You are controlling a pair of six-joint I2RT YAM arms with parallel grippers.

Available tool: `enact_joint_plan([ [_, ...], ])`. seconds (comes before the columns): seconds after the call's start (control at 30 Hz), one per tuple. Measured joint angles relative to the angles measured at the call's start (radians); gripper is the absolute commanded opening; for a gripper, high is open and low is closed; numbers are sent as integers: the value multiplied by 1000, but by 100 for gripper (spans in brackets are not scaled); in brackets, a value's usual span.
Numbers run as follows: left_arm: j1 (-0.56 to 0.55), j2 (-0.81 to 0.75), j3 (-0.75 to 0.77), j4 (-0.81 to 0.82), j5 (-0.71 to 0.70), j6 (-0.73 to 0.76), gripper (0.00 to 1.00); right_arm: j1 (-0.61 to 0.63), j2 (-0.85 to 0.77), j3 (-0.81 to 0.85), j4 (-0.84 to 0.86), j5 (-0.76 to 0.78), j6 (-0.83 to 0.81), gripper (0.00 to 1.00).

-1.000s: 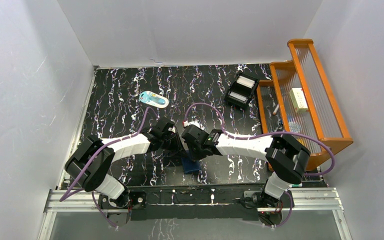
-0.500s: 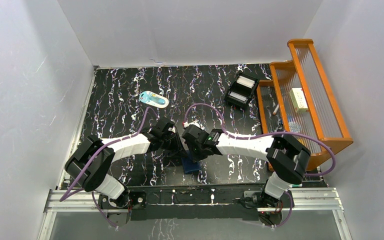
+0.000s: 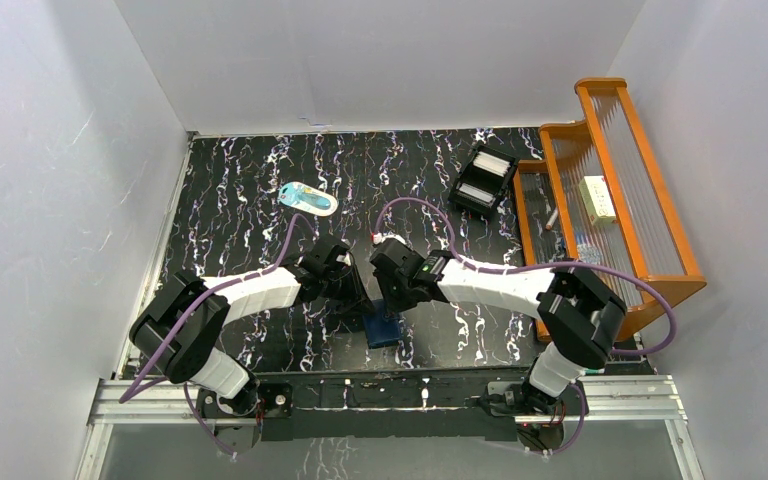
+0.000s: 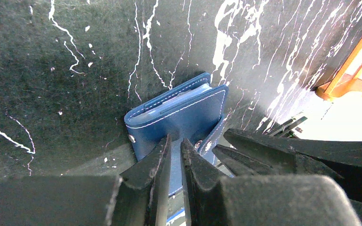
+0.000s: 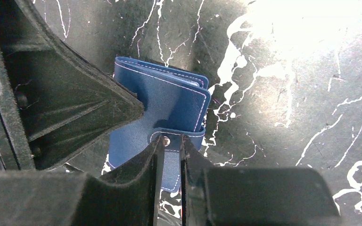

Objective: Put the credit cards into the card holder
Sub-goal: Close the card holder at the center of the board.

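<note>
The blue wallet (image 3: 382,328) lay near the front of the desk (image 3: 230,230), between both hands. The left hand (image 4: 175,151) was almost shut, pinching its cover. The right hand (image 5: 169,147) had its fingers a little apart around the snap tab (image 5: 179,133); I could not tell if it gripped. Far back sat a black tray (image 3: 484,180).

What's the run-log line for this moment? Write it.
left gripper: pinching navy-blue folding card holder | right gripper: astride its snap tab
</note>
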Motion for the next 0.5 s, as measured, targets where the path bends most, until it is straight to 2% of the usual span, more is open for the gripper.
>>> enact_joint_plan([
  [0.27,0,0,0,0,0,0,13,-18,32,0,27,-53,-1,28],
  [0.5,0,0,0,0,1,0,13,-24,39,0,29,-80,-2,24],
])
